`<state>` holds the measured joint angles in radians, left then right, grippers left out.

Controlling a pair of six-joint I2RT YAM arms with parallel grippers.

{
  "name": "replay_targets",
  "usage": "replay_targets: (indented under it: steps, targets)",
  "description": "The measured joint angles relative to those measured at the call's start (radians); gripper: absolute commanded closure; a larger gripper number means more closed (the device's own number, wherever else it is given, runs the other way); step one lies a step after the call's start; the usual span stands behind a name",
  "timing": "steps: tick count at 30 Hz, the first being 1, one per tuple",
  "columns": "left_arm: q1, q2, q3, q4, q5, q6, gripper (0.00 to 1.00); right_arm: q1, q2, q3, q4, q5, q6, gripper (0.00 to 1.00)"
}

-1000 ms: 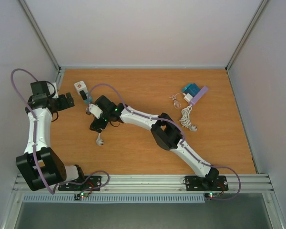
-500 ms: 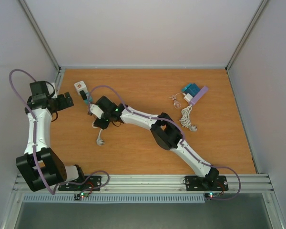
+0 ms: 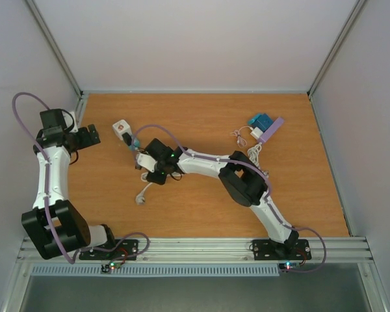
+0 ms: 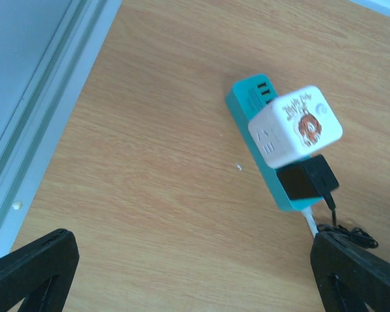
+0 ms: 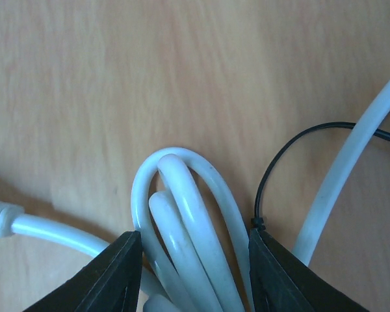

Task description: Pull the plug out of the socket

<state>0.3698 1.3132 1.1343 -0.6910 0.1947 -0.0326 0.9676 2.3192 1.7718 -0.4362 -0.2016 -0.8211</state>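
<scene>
One risk we see: our right gripper (image 5: pixel 190 260) pinches the looped white cable (image 5: pixel 182 214), not the black plug (image 4: pixel 305 182) in the teal socket strip (image 4: pixel 250 104) at upper left of the top view, so pulling may drag the strip past our spread, idle left gripper (image 4: pixel 192 260).

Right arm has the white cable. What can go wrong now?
The right gripper clamps looped white cable, not the black plug seated in the teal strip: pulling may drag the strip.
The left gripper is open, apart from it; nothing anchors it.
A thin black wire beside the finger may snag.
</scene>
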Motion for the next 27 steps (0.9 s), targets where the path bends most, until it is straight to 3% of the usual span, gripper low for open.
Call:
replay_targets:
  steps: [16, 22, 27]
  targets:
    - [-0.007, -0.010, 0.000, -0.024, 0.180, 0.167, 0.01, -0.098, -0.378, -0.604, 0.139, -0.028, -0.094, 0.53]
    - [-0.043, 0.003, -0.002, -0.050, 0.261, 0.235, 0.11, -0.170, -0.496, -0.769, 0.177, -0.041, -0.136, 0.53]
    - [-0.091, 0.034, -0.006, -0.061, 0.307, 0.266, 0.29, -0.249, -0.582, -0.869, 0.171, -0.052, -0.182, 0.53]
